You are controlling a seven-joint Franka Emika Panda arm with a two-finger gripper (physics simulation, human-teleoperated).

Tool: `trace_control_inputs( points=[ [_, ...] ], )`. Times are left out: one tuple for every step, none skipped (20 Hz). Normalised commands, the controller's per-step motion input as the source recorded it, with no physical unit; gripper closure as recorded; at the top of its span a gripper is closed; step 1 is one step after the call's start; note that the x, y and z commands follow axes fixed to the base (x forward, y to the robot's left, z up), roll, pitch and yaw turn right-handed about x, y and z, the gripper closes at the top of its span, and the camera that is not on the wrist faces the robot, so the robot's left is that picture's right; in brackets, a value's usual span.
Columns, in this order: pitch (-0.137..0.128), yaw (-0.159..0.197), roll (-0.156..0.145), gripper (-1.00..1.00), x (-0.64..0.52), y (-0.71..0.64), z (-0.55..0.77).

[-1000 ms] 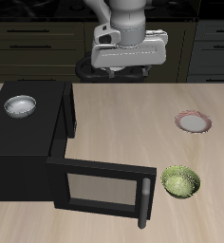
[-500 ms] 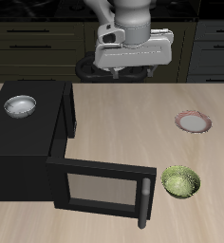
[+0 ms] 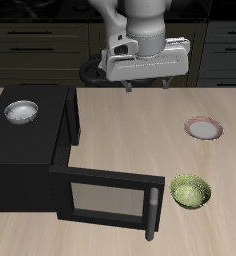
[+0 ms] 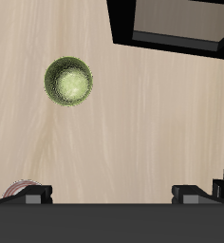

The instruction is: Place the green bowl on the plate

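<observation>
The gripper (image 3: 147,86) hangs high over the far part of the table (image 3: 130,130), its fingers spread wide apart with nothing between them; in the wrist view the two fingertips (image 4: 36,193) stand well apart, with bare wood between them. The green bowl (image 3: 191,191) sits upright on the table near the front edge, just beside the free end of the open door (image 3: 112,200) of the black microwave (image 3: 30,150); its hollow looks empty in the wrist view (image 4: 68,82). The plate (image 3: 202,128) lies flat farther back, well apart from the bowl, with nothing on its white centre; only its rim peeks out in the wrist view (image 4: 19,188). A silver-white bowl (image 3: 21,111) rests on top of the microwave, and it also looks empty.
</observation>
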Motion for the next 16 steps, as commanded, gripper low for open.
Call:
trace_control_inputs(
  points=[
    [-0.011, 0.011, 0.033, -1.0, 0.24, 0.18, 0.05],
    [-0.006, 0.029, -0.034, -1.0, 0.24, 0.08, 0.04],
    [0.018, -0.023, -0.007, -1.0, 0.24, 0.1, 0.01],
    [0.0, 0.0, 0.0, -1.0, 0.0, 0.0, 0.0],
    [0.004, 0.008, 0.069, -1.0, 0.16, 0.2, 0.01],
    [-0.003, -0.015, -0.017, -1.0, 0.31, 0.03, 0.03],
    [-0.032, 0.003, 0.065, -1.0, 0.23, 0.24, 0.05],
    [-0.019, 0.032, -0.015, -1.0, 0.21, 0.04, 0.0],
    [0.0, 0.0, 0.0, -1.0, 0.0, 0.0, 0.0],
    [0.021, -0.028, -0.011, -1.0, 0.24, 0.05, 0.01],
    [-0.078, -0.037, 0.033, -1.0, 0.24, 0.09, 0.1],
    [0.01, 0.002, 0.011, -1.0, 0.24, 0.08, 0.01],
    [-0.015, -0.005, 0.009, -1.0, 0.19, 0.02, 0.0],
    [-0.042, 0.024, -0.075, -1.0, 0.3, 0.02, 0.07],
    [-0.038, 0.02, 0.04, -1.0, 0.16, 0.1, 0.04],
    [0.005, -0.051, 0.026, -1.0, 0.18, 0.06, 0.02]
  ],
)
